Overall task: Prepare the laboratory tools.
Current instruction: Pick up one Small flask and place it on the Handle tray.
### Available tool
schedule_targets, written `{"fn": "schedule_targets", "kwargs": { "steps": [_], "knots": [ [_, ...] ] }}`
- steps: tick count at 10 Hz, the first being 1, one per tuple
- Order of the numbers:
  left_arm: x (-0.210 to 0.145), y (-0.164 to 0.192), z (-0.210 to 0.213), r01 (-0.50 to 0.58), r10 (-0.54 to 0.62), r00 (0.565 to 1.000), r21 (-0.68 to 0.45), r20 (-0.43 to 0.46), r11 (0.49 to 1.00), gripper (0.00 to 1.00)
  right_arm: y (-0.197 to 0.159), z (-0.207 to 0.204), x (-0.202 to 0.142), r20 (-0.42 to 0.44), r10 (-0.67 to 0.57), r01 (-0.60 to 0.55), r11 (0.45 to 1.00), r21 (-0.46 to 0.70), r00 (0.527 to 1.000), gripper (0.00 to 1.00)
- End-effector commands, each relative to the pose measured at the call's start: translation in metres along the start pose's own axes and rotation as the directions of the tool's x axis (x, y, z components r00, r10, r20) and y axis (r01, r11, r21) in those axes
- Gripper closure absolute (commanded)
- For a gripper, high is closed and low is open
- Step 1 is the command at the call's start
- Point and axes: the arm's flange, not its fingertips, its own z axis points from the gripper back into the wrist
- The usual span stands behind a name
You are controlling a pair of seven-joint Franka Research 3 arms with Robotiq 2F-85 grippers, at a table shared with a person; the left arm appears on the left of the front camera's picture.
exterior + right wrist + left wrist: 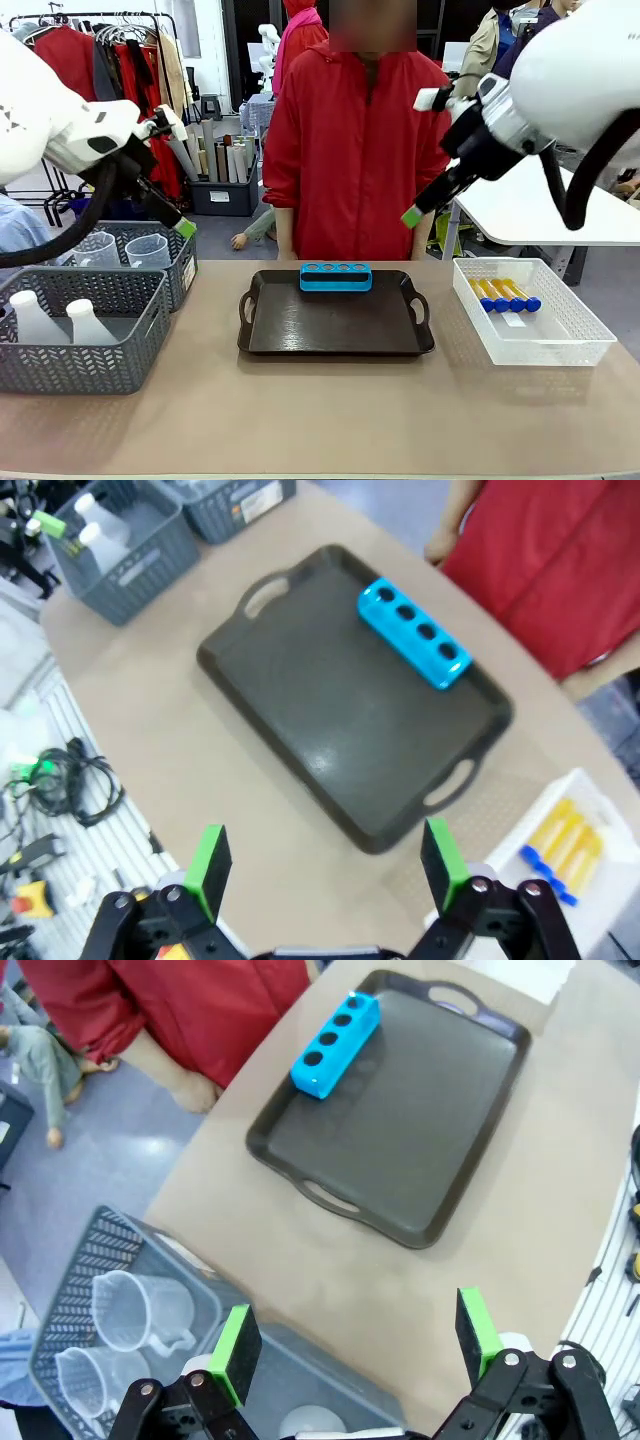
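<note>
Left gripper and right gripper hover wide open, empty; small blue four-hole plastic rack sits centre frame on dark handled tray.

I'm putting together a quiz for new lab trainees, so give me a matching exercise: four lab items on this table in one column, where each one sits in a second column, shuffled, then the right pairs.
Column one
1. blue rack
2. test tubes
3. white flasks
4. clear measuring jugs

Column two
A. in the white mesh bin
B. in the farther grey basket
C. on the dark tray
D. in the nearer grey basket

Pairs: 1-C, 2-A, 3-D, 4-B
</note>
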Motion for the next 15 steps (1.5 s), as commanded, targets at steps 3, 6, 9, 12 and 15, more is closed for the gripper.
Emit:
{"fn": "schedule_targets", "kwargs": {
  "steps": [3, 6, 9, 12, 15],
  "knots": [
    [0.017, 0.032, 0.031, -0.007, 0.005, 0.999, 0.046, 0.049, 0.999, 0.0, -0.034, 0.036, 0.01, 0.086, 0.012, -0.017, 0.998, 0.058, 0.996, 0.0],
    [0.017, 0.033, 0.033, -0.006, 0.002, 0.999, 0.07, 0.052, 0.998, 0.0, -0.046, 0.05, 0.004, 0.197, -0.011, 0.016, 1.0, -0.024, 0.98, 0.0],
    [0.019, 0.033, 0.042, -0.02, 0.016, 0.999, 0.076, 0.044, 0.997, 0.0, -0.038, 0.048, 0.01, 0.107, -0.018, 0.016, 1.0, 0.016, 0.994, 0.0],
    [0.016, 0.037, 0.045, -0.016, 0.014, 0.999, 0.023, 0.048, 1.0, 0.0, -0.051, 0.056, 0.011, 0.099, 0.037, -0.043, 0.997, 0.061, 0.994, 0.0],
    [0.012, 0.055, 0.066, -0.014, 0.017, 0.997, -0.037, 0.077, 0.999, 0.0, -0.078, 0.081, 0.009, 0.07, 0.075, -0.077, 0.996, 0.04, 0.995, 0.0]
  ]
}}
